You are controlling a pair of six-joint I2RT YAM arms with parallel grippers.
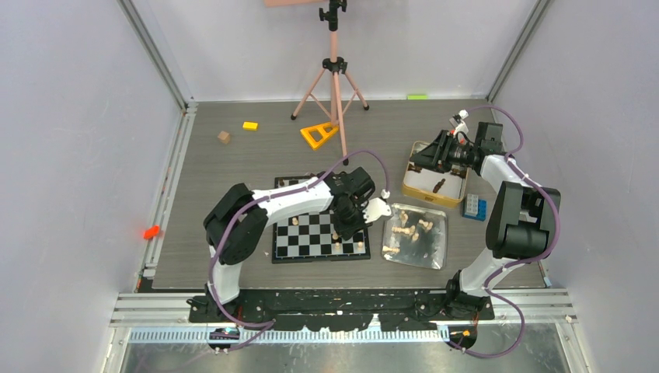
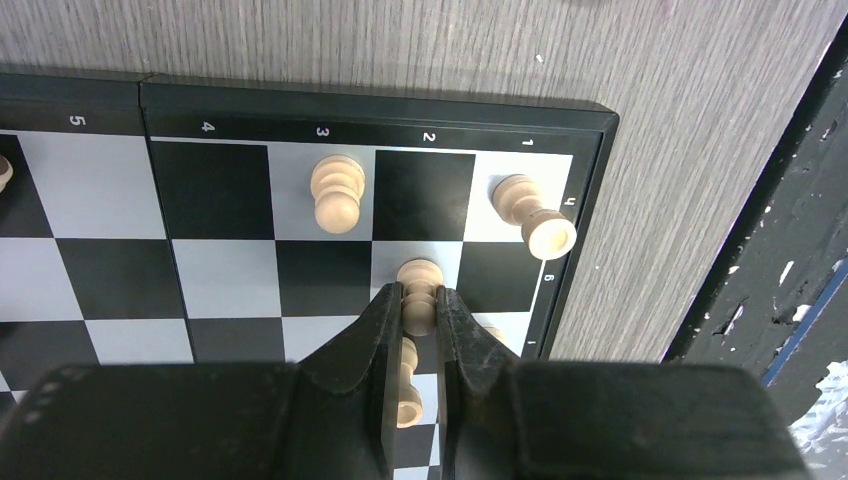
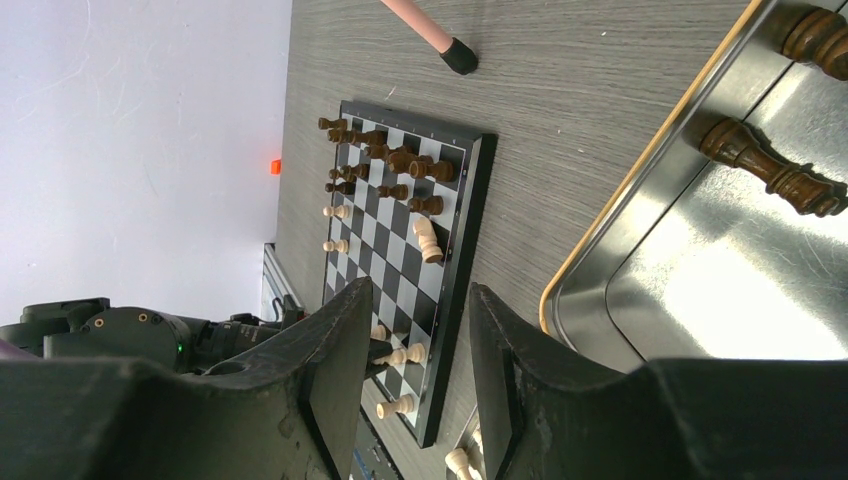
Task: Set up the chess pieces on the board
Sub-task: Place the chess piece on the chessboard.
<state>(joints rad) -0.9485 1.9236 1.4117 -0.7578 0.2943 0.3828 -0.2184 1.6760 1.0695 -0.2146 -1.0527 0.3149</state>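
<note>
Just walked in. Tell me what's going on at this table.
The left arm's fingers are shut on a light pawn over the near right corner of the chessboard, where other light pieces stand upright. The right arm's fingers hang open over the far end of the gold-rimmed tin, which holds dark pieces. More light pieces sit in the silver tray. Dark chessmen crowd the board's far end.

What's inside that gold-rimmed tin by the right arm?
At least three dark brown chess pieces on the shiny floor of the tin. The right gripper, open, hangs over its far end, so anything beneath it is hidden from above.
</note>
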